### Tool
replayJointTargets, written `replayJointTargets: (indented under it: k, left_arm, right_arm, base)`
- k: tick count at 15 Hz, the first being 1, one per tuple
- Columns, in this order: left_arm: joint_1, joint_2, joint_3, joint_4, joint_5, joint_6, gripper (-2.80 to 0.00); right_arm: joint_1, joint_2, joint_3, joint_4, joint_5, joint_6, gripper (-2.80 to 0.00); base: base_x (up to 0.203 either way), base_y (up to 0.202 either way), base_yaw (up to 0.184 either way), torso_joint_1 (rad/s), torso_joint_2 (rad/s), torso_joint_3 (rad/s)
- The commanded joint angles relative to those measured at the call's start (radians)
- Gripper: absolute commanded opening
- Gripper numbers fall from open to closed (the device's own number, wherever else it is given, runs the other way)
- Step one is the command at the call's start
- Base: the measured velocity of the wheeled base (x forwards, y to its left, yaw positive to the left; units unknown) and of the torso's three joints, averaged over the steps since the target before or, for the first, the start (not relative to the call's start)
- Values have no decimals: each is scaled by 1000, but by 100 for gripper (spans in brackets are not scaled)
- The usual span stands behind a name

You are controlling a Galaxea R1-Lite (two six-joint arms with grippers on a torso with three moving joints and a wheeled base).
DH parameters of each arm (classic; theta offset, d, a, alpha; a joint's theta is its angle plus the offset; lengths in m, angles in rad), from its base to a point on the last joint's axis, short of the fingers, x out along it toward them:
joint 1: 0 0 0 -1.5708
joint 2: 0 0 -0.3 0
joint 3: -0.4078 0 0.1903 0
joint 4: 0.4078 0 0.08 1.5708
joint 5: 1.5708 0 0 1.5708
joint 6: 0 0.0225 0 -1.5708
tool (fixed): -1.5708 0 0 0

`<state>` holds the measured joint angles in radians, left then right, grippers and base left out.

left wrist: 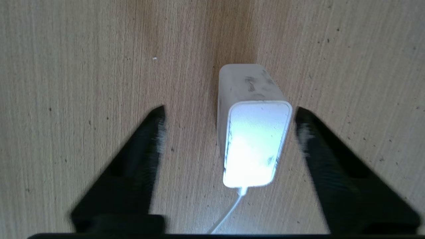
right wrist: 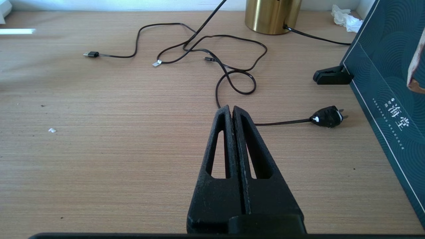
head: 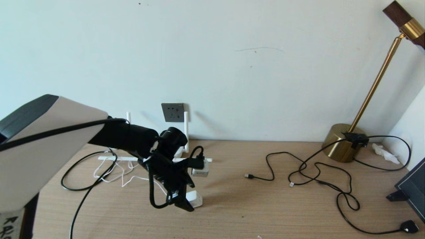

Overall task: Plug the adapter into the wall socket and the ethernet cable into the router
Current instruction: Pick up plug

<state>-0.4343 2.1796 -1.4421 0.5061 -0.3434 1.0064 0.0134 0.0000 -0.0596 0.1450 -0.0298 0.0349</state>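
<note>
1. Left gripper [left wrist: 229, 132]: you're looking at it hanging over the desk [head: 252, 212] w/ fingers [left wrist: 139, 156] apart, one on each side of the adapter [left wrist: 254, 142]. No finger is touching the block; one is sitting just beside it, the other is standing well off.
2. Adapter: white rounded block, resting on the wood at the front-left of the desk, just under the gripper in the head view [head: 194, 199]. In the wrist view its long axis is running parallel to the fingers, between them. Thin white cord [left wrist: 229, 212] is leaving the end nearest the wrist cam; opposite end is pointing away from the wrist. Prong side: can't tell.
3. Wall socket [head: 173, 112]: dark grey plate, sitting on the wall above the desk's back edge, behind the left arm, well apart from the adapter.
4. Router [head: 181, 153]: white, mostly hidden behind the arm; one antenna [head: 186, 131] is standing upright just beside the socket plate, another is lying flat along the desk.
5. Ethernet cable [head: 79, 184]: thick black, looping on the desk at the left; plug end not visible.
6. Right gripper [right wrist: 231, 111]: you're seeing it w/ fingers pressed together, holding nothing, low over the right side of the desk.
7. Misc: thin black cables [head: 318, 172], brass lamp base [head: 340, 142], dark box [right wrist: 388, 109] at right.
</note>
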Motion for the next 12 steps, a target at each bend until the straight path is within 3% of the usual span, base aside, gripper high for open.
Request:
replayJointTargets:
  k: [1, 12]
  left_arm:
    - [-5, 19, -1, -23, -3, 3, -280]
    - [-4, -48, 24, -26, -8, 1, -280]
  right_arm:
    - [0, 2, 0, 1, -1, 0, -280]
    - [0, 1, 0, 1, -1, 0, -280]
  base:
    - [0, 0, 0, 0, 0, 0]
    - [0, 0, 0, 0, 0, 0]
